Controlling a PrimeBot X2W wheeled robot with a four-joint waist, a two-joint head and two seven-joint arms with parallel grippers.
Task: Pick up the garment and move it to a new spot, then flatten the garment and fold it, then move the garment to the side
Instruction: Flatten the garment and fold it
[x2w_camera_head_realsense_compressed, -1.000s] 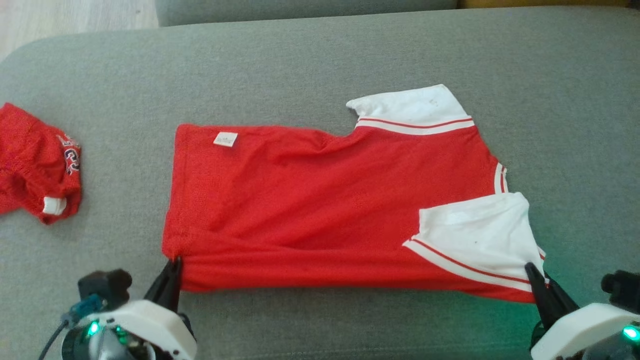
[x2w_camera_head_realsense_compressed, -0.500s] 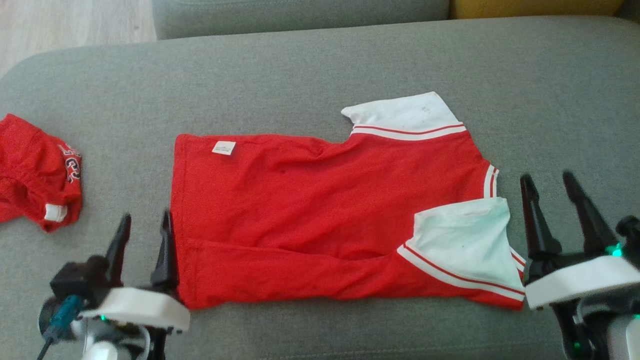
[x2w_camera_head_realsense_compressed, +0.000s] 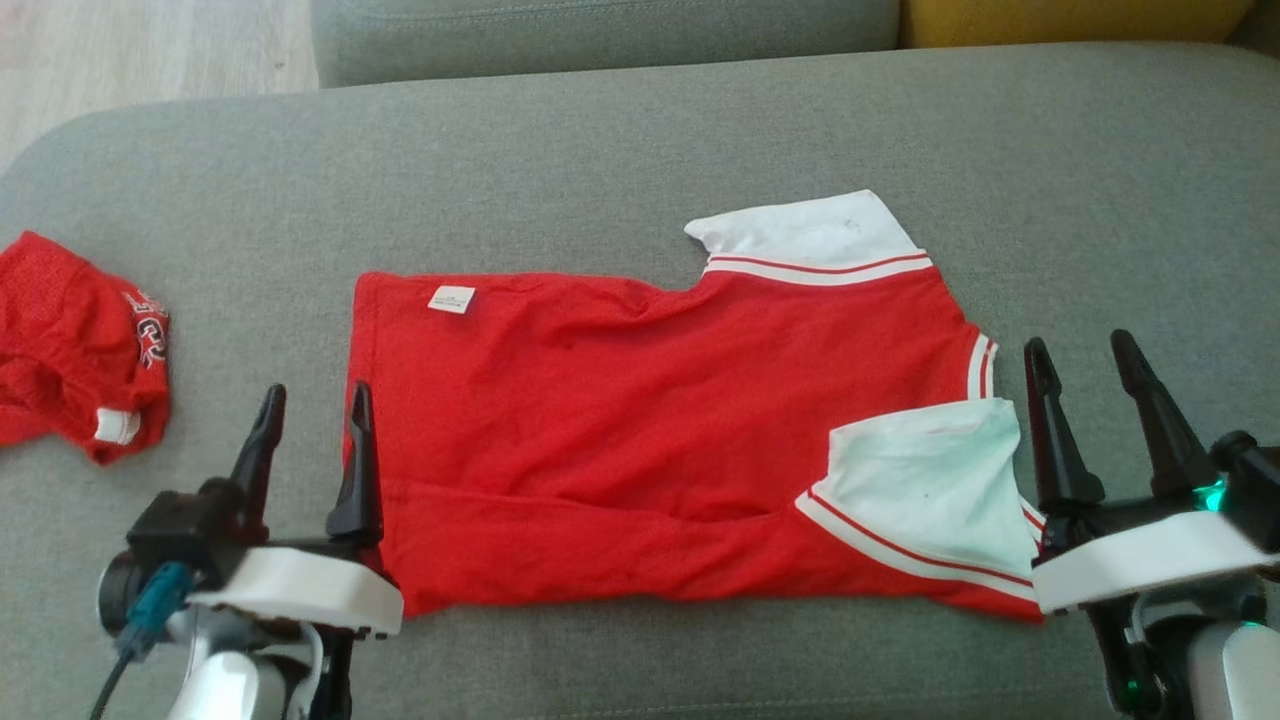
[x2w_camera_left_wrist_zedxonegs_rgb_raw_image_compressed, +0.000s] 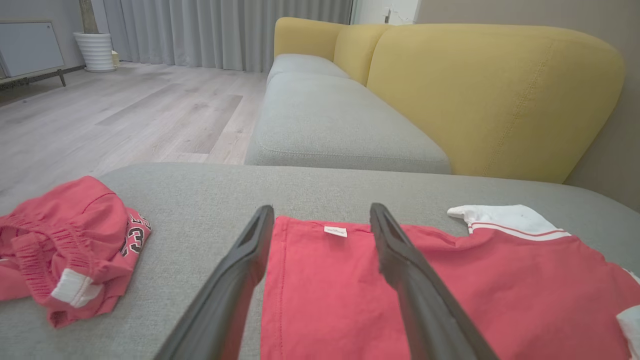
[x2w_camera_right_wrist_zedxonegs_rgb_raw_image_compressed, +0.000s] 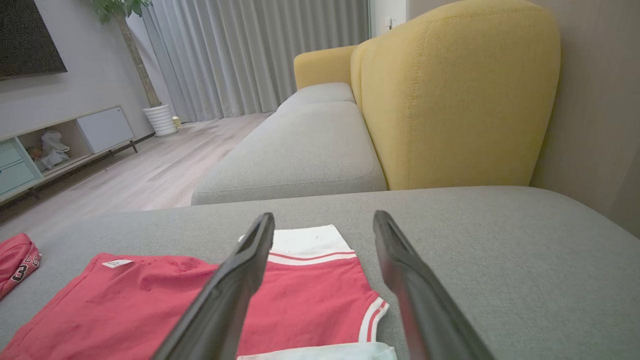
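Crumpled red mesh shorts (x2w_camera_head_realsense_compressed: 75, 345): far left, lying apart.
Left gripper (x2w_camera_head_realsense_compressed: 316, 392): jaws spread, off the hem corner it pinched a second ago.
Red jersey with white sleeves (x2w_camera_head_realsense_compressed: 640, 420): flat on grey sofa cushion (x2w_camera_head_realsense_compressed: 640, 150), near edge folded over.
Right gripper (x2w_camera_head_realsense_compressed: 1078, 343): likewise released.
First fold judged laid; further folding pending.

Far side: grey fabric cushion (x2w_camera_head_realsense_compressed: 600, 150) lies bare all along, beyond the flat red-and-white mesh jersey (x2w_camera_head_realsense_compressed: 620, 420).
Left: crumpled red mesh shorts (x2w_camera_head_realsense_compressed: 70, 340) block the edge; a bare strip separates them from the jersey.
Far right: yellow upholstered backrest (x2w_camera_left_wrist_zedxonegs_rgb_raw_image_compressed: 490, 100) rises like a wall.
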